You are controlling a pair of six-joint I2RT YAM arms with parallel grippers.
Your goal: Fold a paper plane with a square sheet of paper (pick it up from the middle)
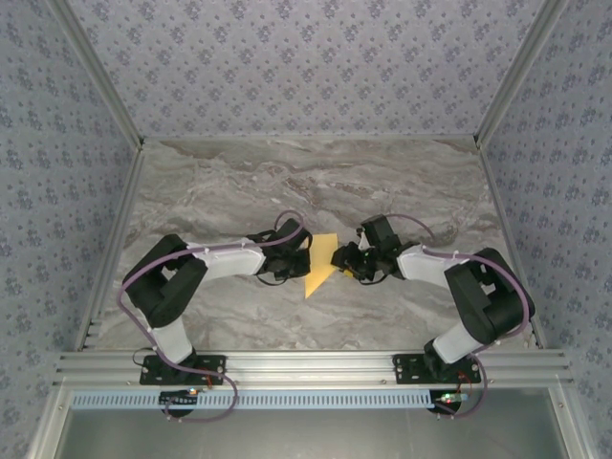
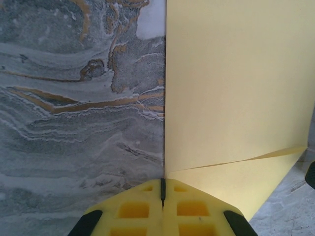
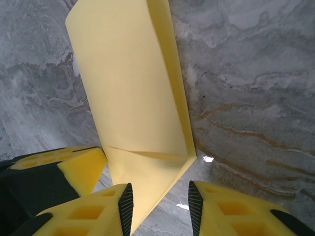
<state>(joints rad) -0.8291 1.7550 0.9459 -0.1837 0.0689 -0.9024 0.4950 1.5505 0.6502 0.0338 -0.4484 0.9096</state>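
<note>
Step in hand, as judged: an early fold, sheet partly creased, no dart shape yet. The sheet of paper (image 1: 320, 263) sits at mid-bench between the two arms, low over the marble bench (image 1: 287, 182); whether its bottom tip touches the surface cannot be told. From the top view it reads as a rough triangle with one point towards the near edge. Left pincer (image 2: 162, 189): fingers pressed together with only a thin seam between them, clamped on the sheet's edge, which runs straight up from that seam in the left wrist view. A folded flap with a slanting crease shows just above the grip. Right pincer (image 3: 157, 194): jaws apart, the sheet's lower corner between them, closer to one pad; no clamp is visible. The sheet stands curled in the right wrist view, with the fold line low down. Next move, as judged: the right pincer needs to close on that free corner or press along the crease while the left one holds the sheet. The paper is thin, so a firm pull may tear or skew the fold. Count: one sheet, two arms, two pincers, one bench.
</note>
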